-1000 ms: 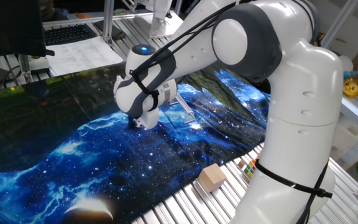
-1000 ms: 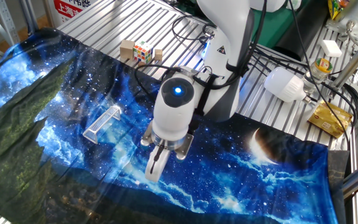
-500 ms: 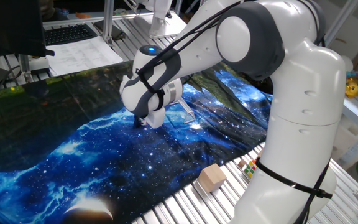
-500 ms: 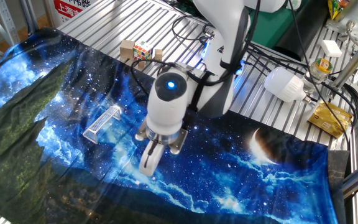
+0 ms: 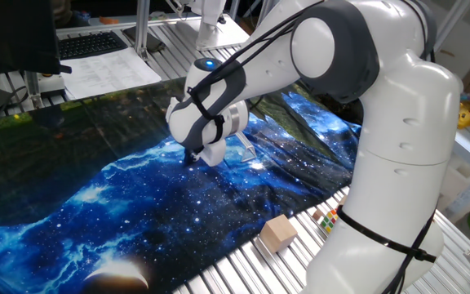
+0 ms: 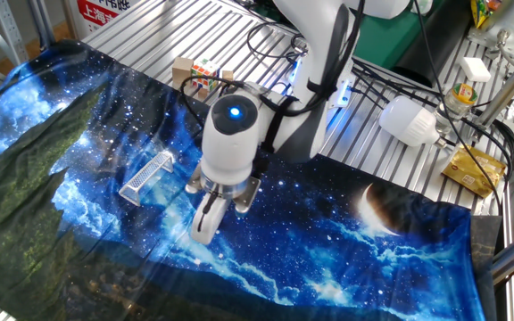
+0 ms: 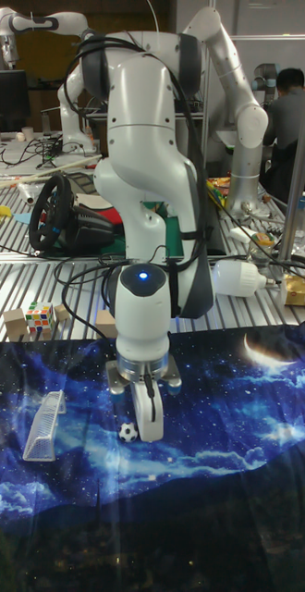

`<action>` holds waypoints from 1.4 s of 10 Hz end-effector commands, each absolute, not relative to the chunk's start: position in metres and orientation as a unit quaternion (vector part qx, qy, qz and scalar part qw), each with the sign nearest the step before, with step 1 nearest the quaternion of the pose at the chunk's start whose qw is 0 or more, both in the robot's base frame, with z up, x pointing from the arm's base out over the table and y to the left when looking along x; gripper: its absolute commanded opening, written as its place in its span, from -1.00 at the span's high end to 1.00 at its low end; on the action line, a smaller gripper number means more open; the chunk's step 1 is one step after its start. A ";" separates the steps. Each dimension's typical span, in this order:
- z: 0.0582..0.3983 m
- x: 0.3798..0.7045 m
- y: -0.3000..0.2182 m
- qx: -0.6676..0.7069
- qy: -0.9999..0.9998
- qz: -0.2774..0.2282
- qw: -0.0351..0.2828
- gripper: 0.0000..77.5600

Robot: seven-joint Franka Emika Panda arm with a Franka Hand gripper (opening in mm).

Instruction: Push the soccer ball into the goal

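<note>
In one fixed view, the white Franka arm reaches down over the blue galaxy-print cloth (image 5: 137, 212), and its gripper (image 5: 194, 158) sits low at the cloth surface. The goal (image 5: 246, 147) shows only partly, just behind the wrist. A tan wooden block (image 5: 277, 232) lies on the slatted table (image 5: 243, 269) near the arm's base. The soccer ball is hidden here.

In the other fixed view, the gripper (image 6: 203, 229) points down with its fingers close together, looking like a single pale bar. The goal (image 6: 147, 176) lies on the cloth well to the side. A puzzle cube (image 6: 203, 75) sits on the slats beyond.

In the tall fixed view, the soccer ball (image 7: 127, 431) rests on the cloth just beside the gripper (image 7: 150, 427), on the side facing the goal (image 7: 44, 425). The fingers appear narrow, holding nothing.
</note>
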State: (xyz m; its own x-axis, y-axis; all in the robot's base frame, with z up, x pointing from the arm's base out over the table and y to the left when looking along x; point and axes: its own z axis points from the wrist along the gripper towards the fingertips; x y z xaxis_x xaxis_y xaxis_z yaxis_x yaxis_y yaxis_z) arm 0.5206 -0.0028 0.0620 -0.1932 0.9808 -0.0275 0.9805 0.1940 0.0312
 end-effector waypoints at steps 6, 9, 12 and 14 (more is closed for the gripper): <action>0.062 0.521 -0.005 0.641 0.767 0.005 0.020 1.00; 0.062 0.521 -0.005 0.643 0.765 0.008 0.018 1.00; 0.062 0.521 -0.005 0.657 0.754 0.009 0.014 1.00; 0.062 0.521 -0.005 0.677 0.736 0.003 0.010 1.00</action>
